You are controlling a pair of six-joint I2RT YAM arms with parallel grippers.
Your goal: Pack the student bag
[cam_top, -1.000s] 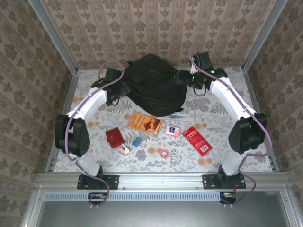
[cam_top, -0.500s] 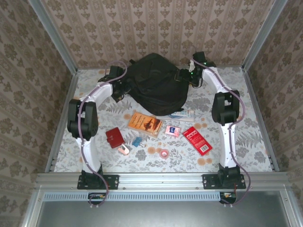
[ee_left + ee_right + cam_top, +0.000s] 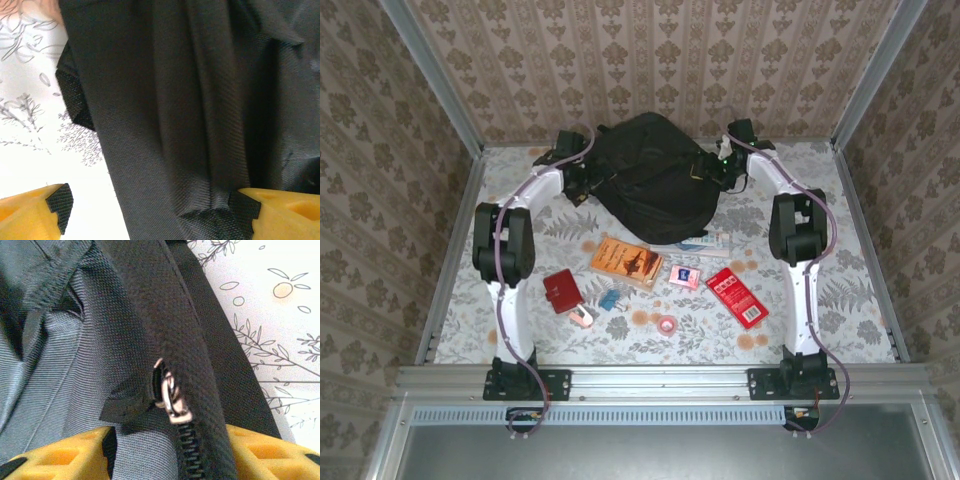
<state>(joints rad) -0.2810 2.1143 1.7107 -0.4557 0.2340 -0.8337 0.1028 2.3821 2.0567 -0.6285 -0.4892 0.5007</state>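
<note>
The student bag (image 3: pixel 650 185), a big black fabric backpack, lies at the back middle of the table. My left gripper (image 3: pixel 588 180) is at its left side. In the left wrist view this gripper (image 3: pixel 157 215) stands open wide; black bag fabric (image 3: pixel 190 125) fills the gap, and the left finger (image 3: pixel 30 212) hangs over bare table. My right gripper (image 3: pixel 708 172) is at the bag's right side. In the right wrist view its jaws (image 3: pixel 170 455) straddle the zipper seam just below the metal zipper slider (image 3: pixel 170 402). Whether they pinch it is unclear.
In front of the bag lie an orange book (image 3: pixel 627 262), a red wallet (image 3: pixel 561 291), a red packet (image 3: pixel 737 297), a pink card (image 3: pixel 685 276), a tape roll (image 3: pixel 668 324), a blue item (image 3: pixel 610 299) and a long white box (image 3: pixel 705 243). Patterned walls enclose the table.
Both arms have drawn their elbows in and pushed their grippers onto the bag's sides. The right jaws have narrowed around the zipper seam. The left jaws stay wide.
</note>
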